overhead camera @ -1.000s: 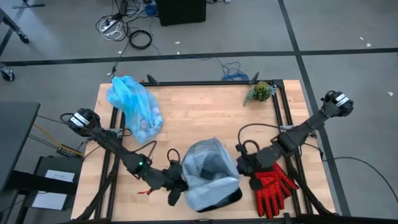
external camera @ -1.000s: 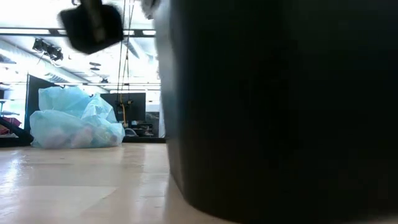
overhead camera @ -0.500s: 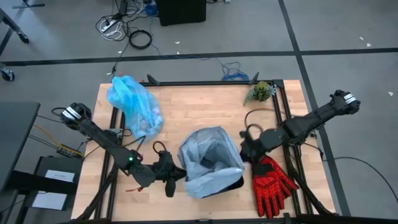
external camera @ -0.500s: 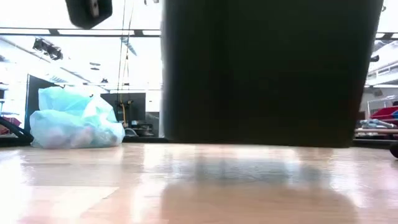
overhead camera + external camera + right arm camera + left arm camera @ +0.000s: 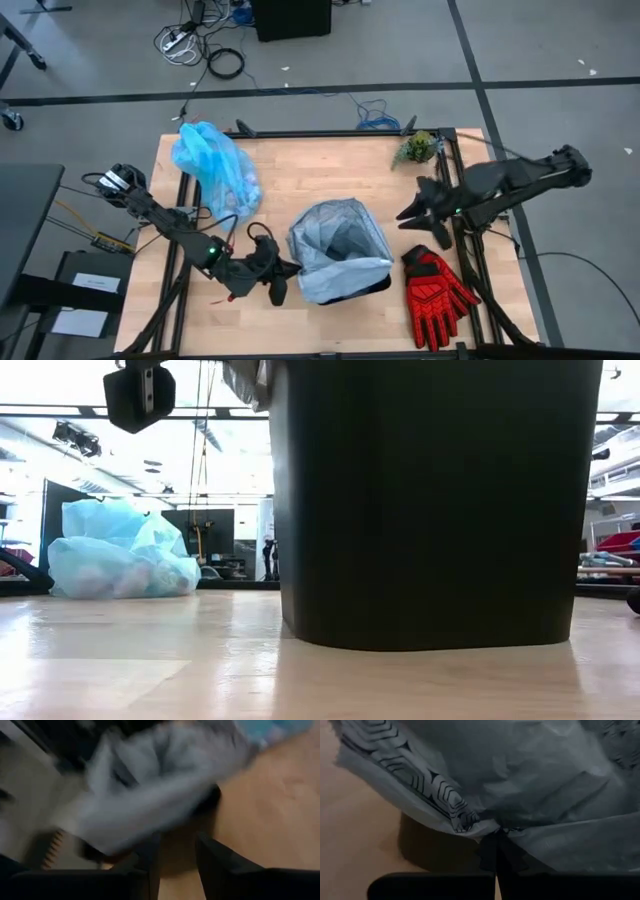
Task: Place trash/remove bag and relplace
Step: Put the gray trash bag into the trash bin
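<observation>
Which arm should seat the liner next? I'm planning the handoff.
Likely left: the left gripper is shut on the grey liner's edge at the bin; the right gripper has let go and pulled away.

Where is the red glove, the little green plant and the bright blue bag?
red glove [image 5: 437, 295], high view, on its palm.
little green plant [image 5: 420, 147], high view, on its leaves.
bright blue bag [image 5: 213, 168], high view, on the middle of its bulging body.
</observation>
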